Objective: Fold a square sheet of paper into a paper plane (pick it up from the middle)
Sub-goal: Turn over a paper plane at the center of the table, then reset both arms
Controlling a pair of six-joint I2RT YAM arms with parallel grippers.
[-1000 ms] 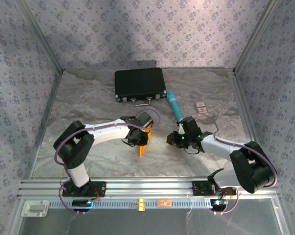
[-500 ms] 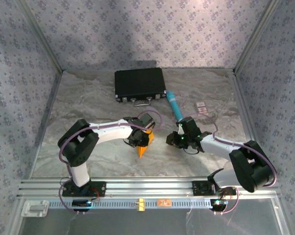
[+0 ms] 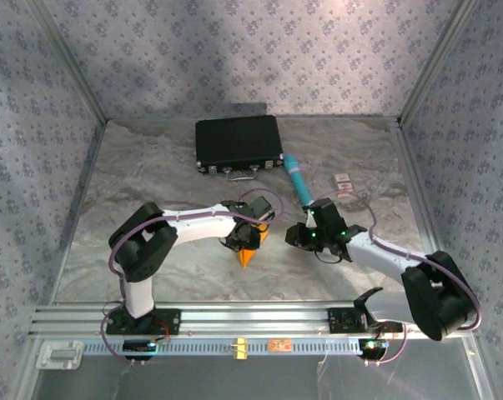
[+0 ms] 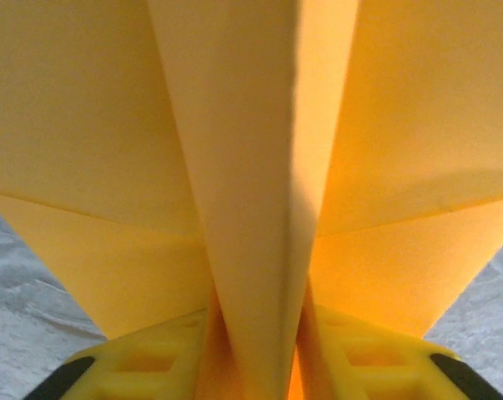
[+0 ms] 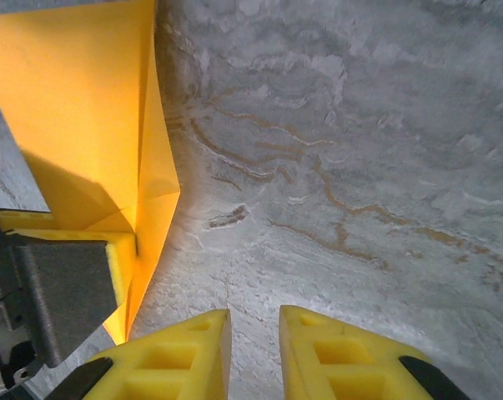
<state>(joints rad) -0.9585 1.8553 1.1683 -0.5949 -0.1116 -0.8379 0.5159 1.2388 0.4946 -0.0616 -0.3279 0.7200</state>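
- Gray, marble-look table (image 3: 151,175) with flowery walls (image 3: 234,50) on 3 sides.
- Near the middle of the top view, my left gripper (image 3: 248,240) is down low on the paper plane (image 3: 248,254). The plane's orange tip points to the bottom of the frame.
- In my left wrist view, the plane's middle fold stands up between my 2 yellow fingers (image 4: 143,367). Both fingers are opening around it, so I am letting go of the plane by that fold.
- The 2 wings spread out to the upper left and upper right of that view.
- My right gripper (image 3: 298,238) is just right of the plane in the top view, near it but not touching.
- In my right wrist view, those 2 fingers have a thin gap between them. Nothing is in the gap, and bare table lies under it.
- The plane fills the upper left of that view.
- At the top middle of the top view lies a black case (image 3: 238,143), with a teal tube (image 3: 296,177) just beside its lower right corner. Both are well apart from the plane.
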